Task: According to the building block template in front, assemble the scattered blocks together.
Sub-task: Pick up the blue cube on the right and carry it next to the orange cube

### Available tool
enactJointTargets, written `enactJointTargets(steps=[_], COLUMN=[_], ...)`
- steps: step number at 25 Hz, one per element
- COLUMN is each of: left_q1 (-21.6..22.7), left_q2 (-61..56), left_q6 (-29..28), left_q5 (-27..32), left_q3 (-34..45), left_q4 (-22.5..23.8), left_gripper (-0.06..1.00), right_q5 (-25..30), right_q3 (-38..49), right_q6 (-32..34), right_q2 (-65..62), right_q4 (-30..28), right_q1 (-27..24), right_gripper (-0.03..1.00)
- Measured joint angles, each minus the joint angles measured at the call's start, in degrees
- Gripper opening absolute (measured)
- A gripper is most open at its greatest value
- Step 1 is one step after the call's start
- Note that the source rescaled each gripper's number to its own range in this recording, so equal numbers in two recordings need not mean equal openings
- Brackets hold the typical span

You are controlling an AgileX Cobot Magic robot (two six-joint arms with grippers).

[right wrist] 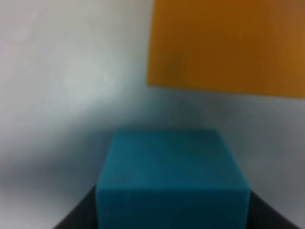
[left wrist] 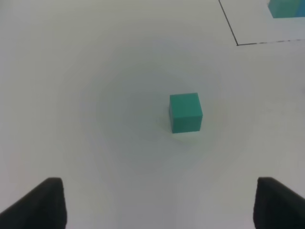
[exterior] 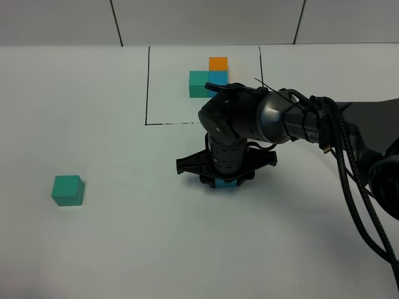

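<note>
The right gripper hangs low over the middle of the smooth white table. Its dark fingers are pressed against both sides of the matte blue cube, pinching it. From the wrist camera, a flat orange cube lies just beyond the blue one with a narrow strip of table between them, though the picture is blurred. From above, the arm hides the orange cube.

At 12 o'clock from the gripper, near the far edge, sits the template, an L of teal-green, blue and orange cubes joined face to face inside a thin black rectangle.

At 8 o'clock, well apart, the loose teal-green cube stands square and alone. The left gripper hovers short of it, black fingertips spread wide, holding nothing.
</note>
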Motion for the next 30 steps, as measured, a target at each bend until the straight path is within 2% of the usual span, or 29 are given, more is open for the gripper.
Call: enactJointTargets(steps=[18, 30], left_q1=[0.0, 0.0], left_q2=[0.0, 0.0], left_q6=[0.0, 0.0], left_q5=[0.0, 0.0], left_q3=[0.0, 0.0], left_q4=[0.2, 0.2], left_gripper=[0.76, 0.76], right_q5=[-0.5, -1.9], right_q3=[0.0, 0.0], right_q6=[0.3, 0.4], right_q2=[0.0, 0.1], right_q4=[1.3, -0.4], right_q1=[-1.0, -1.7], right_gripper=[0.02, 0.02])
